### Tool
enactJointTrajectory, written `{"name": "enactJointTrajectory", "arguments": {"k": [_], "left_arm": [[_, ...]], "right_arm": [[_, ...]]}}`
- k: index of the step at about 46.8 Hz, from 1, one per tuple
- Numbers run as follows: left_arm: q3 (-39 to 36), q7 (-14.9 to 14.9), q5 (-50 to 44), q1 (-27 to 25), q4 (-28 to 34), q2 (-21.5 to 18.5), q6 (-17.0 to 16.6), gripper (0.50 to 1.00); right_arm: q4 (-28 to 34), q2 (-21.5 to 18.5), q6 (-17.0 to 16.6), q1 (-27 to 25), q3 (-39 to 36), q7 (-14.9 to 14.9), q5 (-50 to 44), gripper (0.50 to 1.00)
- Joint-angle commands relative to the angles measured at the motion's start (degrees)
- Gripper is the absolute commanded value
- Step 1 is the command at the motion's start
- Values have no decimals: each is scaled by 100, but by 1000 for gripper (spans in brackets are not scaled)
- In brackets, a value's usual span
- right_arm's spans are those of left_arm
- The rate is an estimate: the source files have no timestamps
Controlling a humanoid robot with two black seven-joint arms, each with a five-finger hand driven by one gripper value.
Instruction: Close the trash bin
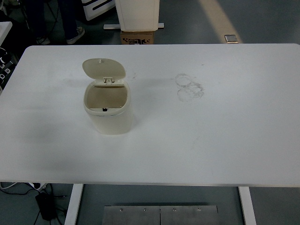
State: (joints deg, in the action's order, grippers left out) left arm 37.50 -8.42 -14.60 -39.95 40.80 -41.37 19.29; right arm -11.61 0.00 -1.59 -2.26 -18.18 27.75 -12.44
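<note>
Looking for the robot's hands first: the left one just shows at the left edge, though whether its fingers are spread or curled can't be told; the right one is out of frame. No arm reaches in from the right edge.

Trash bin [107, 110] sits left of centre on the white table [225, 140], upright, cream coloured. Its lid [104, 69] stands up, hinged at the far rim and tilted back toward the top of the frame; the mouth is open and the tan inside shows. A small dark catch sits on the near rim. Nothing touches the bin.

Scuff rings [189, 87] mark the table right of centre, well apart from the bin. A cardboard box [137, 37] sits on the floor past the far edge, and a person's legs [56, 21] show in the upper left.

Progress: nothing done yet, judging by the raised lid. Left to do: bring a hand in, reach the lid, push it forward and down until it latches.
</note>
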Motion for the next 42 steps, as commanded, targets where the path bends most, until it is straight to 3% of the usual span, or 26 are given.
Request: {"name": "enactJointTrajectory", "arguments": {"k": [1, 8, 19, 29, 42], "left_arm": [[3, -2, -7, 5, 550, -187, -302, 1000], [-6, 42, -7, -56, 1192, -477, -707, 1000], [-15, 411, 1, -329, 1772, -758, -953, 1000], [-225, 622, 10, -724, 2265, -1057, -963, 1000], [-1349, 657, 168, -1664, 2713, -1075, -971, 1000]], "right_arm": [[1, 0, 1, -2, -1, 3, 5, 991], [9, 0, 1, -2, -1, 3, 5, 991], [1, 0, 1, -2, -1, 3, -4, 991], [9, 0, 1, -2, -1, 3, 5, 991], [9, 0, 1, -2, -1, 3, 5, 991]]}}
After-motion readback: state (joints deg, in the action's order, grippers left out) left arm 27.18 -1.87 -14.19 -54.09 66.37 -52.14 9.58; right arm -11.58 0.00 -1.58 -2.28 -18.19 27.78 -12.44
